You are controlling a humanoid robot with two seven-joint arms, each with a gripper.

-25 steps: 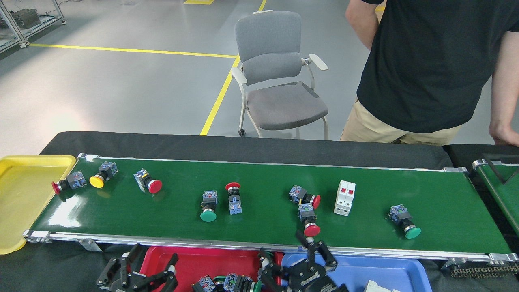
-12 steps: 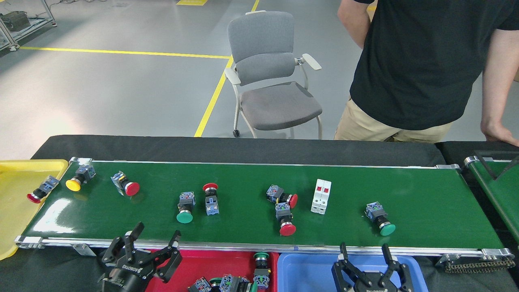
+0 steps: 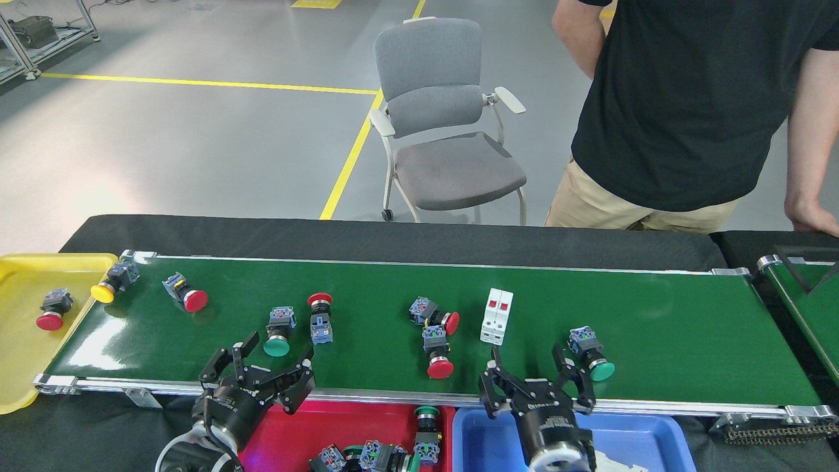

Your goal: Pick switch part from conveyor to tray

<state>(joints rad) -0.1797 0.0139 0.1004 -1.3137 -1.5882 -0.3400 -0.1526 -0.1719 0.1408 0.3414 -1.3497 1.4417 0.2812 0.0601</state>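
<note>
Right now both grippers hang over the conveyor's (image 3: 406,282) near rail, jaws spread wide and empty; the left gripper (image 3: 257,367) has a green-capped switch part (image 3: 278,332) at its 12 o'clock; the right gripper (image 3: 532,373) has another green-capped switch (image 3: 592,360) at 2 o'clock. Red tray (image 3: 295,426) and blue tray (image 3: 629,436) lie at 6 o'clock.

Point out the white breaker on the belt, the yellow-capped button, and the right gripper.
white breaker (image 3: 496,317), head view, middle of its white body.
yellow-capped button (image 3: 103,293), head view, on its yellow cap.
right gripper (image 3: 535,373), head view, midway between its open fingertips.
</note>
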